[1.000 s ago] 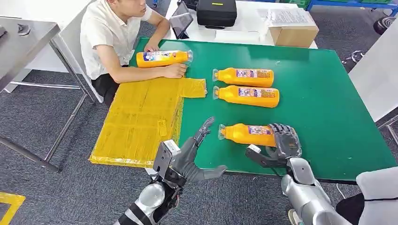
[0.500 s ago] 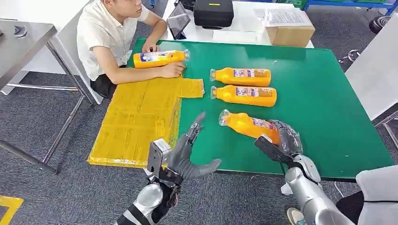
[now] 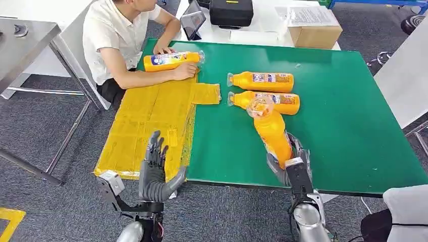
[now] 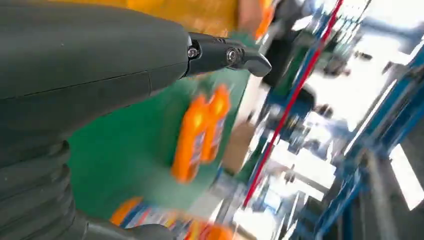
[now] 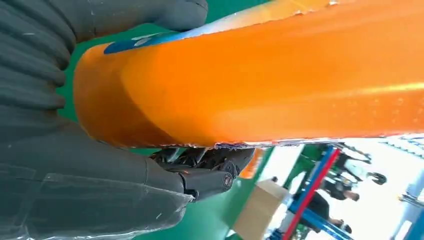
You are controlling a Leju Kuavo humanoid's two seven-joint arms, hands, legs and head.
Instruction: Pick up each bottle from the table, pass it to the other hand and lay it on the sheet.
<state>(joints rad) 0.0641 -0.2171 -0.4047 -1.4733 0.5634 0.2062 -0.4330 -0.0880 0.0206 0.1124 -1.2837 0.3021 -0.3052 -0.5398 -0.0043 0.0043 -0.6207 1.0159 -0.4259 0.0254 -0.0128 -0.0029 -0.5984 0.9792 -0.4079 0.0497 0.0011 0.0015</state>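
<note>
My right hand (image 3: 288, 160) grips an orange bottle (image 3: 272, 132) by its base and holds it raised over the green table (image 3: 343, 116), cap pointing away from me. In the right wrist view the bottle (image 5: 280, 75) sits in the grey hand (image 5: 75, 165). Two more orange bottles (image 3: 263, 81) (image 3: 275, 101) lie side by side on the table beyond it. My left hand (image 3: 155, 170) stands upright with fingers spread and nothing in it, over the near edge of the yellow sheet (image 3: 151, 126). In the left wrist view the two lying bottles (image 4: 197, 135) appear blurred.
A person (image 3: 118, 38) sits at the far left corner of the table, with a hand on a fourth orange bottle (image 3: 169, 60). Behind the table stand a tablet (image 3: 192, 22), a black case (image 3: 231, 12) and a cardboard box (image 3: 315, 33). A metal table (image 3: 25, 40) stands at left.
My right hand has lifted the bottle off the table and turned it so the cap points away. My left hand has drawn back left and down, now upright over the sheet's near edge.
</note>
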